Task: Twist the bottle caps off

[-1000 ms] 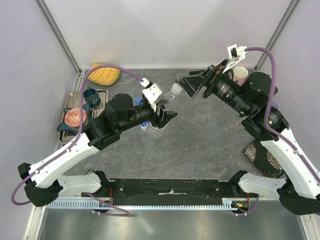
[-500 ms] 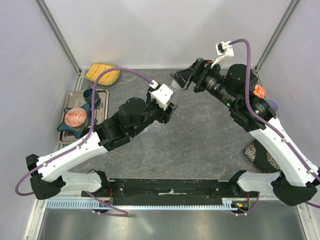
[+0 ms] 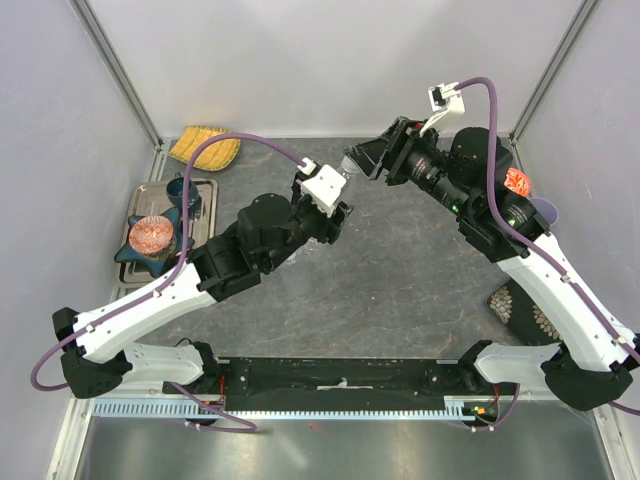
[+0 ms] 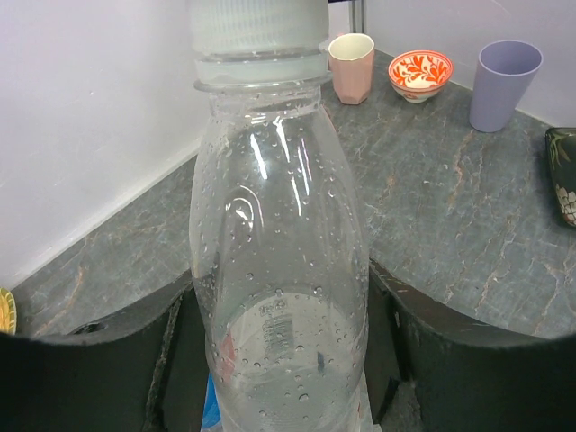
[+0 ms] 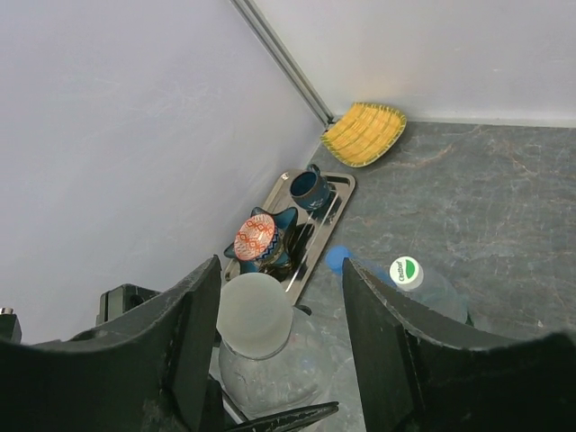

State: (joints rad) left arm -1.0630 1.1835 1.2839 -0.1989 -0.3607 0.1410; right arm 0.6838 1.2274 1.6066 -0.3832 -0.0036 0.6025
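Looking down from above, you can hardly see the clear bottle [image 4: 279,225]: the two arms meet over it and cover nearly all of it. The left wrist view shows it up close, wet with droplets inside, but its base drops below the picture and its white cap [image 4: 256,22] is cut by the top edge.

The left claw [image 4: 281,279] is clamped on the bottle's lower body, one dark finger pressed against each side, holding it upright.

The right claw [image 5: 281,264] reaches in from the side to that same cap, with the jaws apart and one finger on either side. One finger sits right against the cap's rim, though I cannot tell if it touches, and there is a clear gap at the other.

Just past the right claw, two more bottles stand on the counter [image 5: 504,207]. Only their shoulders and tops show, one with a blue cap [image 5: 337,259] and one with a white-and-green cap [image 5: 406,270].

Well beyond the left claw, a pink cup [image 4: 351,67], a red bowl [image 4: 420,74] and a purple cup [image 4: 504,85] stand in a row.
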